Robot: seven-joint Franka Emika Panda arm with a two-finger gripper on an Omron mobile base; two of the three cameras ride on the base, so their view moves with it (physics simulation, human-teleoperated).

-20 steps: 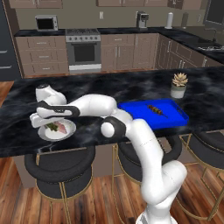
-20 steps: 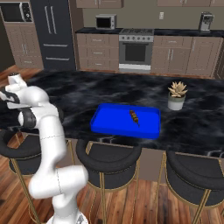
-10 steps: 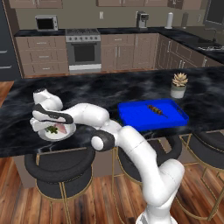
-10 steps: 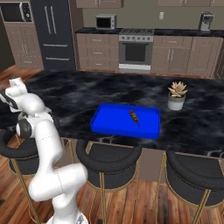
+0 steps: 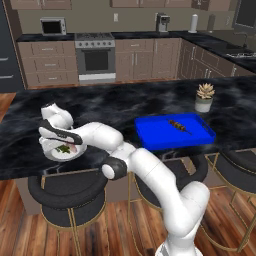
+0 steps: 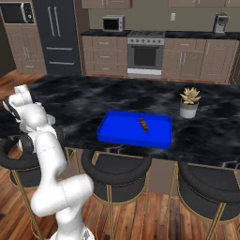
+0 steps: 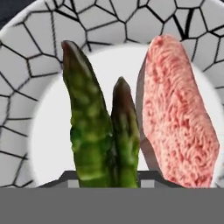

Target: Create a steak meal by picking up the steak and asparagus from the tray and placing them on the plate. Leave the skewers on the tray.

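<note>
The round white-grey plate (image 5: 50,153) sits near the left front edge of the dark counter. In the hand view its cracked-pattern rim (image 7: 26,70) rings the pinkish-red steak (image 7: 179,118), which lies on the plate's right half. Two dark green asparagus (image 7: 94,131) stalks lie beside the steak and run up from the bottom edge, where the jaws are. My gripper (image 5: 66,145) hangs low over the plate, shut on the asparagus (image 5: 63,149). The blue tray (image 5: 152,142) (image 6: 119,132) lies to the right and holds one brown skewer (image 5: 180,126) (image 6: 143,125).
A small potted succulent (image 5: 204,97) (image 6: 189,103) stands behind the tray's far right corner. Round black bar stools (image 5: 67,192) line the counter's near side. My own white arm stretches low across the counter edge between tray and plate.
The elbow and forearm have swung lower and nearer along the counter edge. The hand has stayed over the plate with the asparagus.
</note>
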